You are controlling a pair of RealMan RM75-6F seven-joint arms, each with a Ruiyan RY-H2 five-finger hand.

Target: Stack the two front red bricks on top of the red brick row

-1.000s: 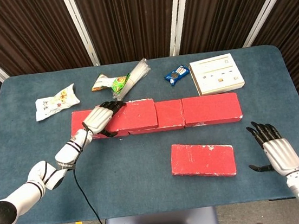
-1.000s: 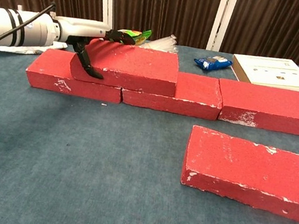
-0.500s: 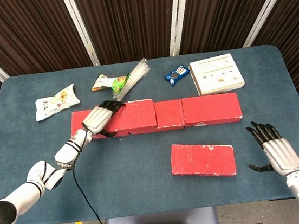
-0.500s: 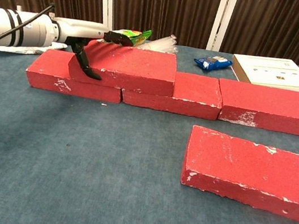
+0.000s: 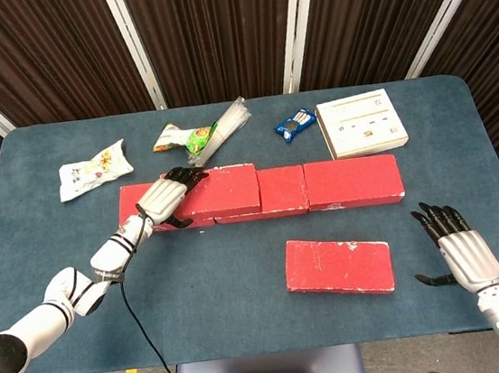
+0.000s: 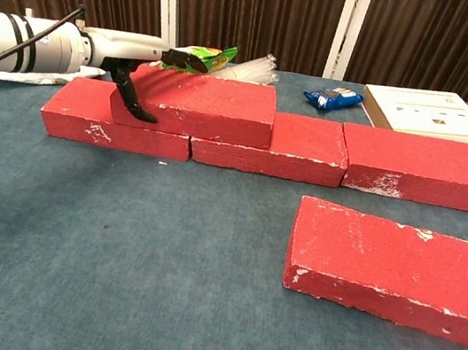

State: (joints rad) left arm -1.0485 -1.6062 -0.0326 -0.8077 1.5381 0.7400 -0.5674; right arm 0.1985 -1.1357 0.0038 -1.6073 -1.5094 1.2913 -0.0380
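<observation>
A row of red bricks (image 5: 354, 181) (image 6: 424, 167) runs across the middle of the table. On its left part lies a stacked red brick (image 5: 218, 190) (image 6: 205, 106), spanning the joint between two lower bricks. My left hand (image 5: 167, 197) (image 6: 139, 69) grips this stacked brick at its left end, fingers over the top and thumb down the front face. A second loose red brick (image 5: 338, 266) (image 6: 398, 267) lies flat in front of the row, to the right. My right hand (image 5: 455, 248) hovers open at the table's right front, apart from that brick.
Behind the row lie a white snack bag (image 5: 92, 168), a green and yellow packet (image 5: 185, 140) (image 6: 211, 53), clear plastic sticks (image 5: 228, 121), a blue packet (image 5: 296, 123) (image 6: 332, 96) and a white box (image 5: 362, 123) (image 6: 428, 113). A black cable (image 5: 145, 336) trails from my left arm.
My left hand has shifted the stacked brick slightly left and back, settling it squarer on the row. The right hand and the front brick have not moved.
</observation>
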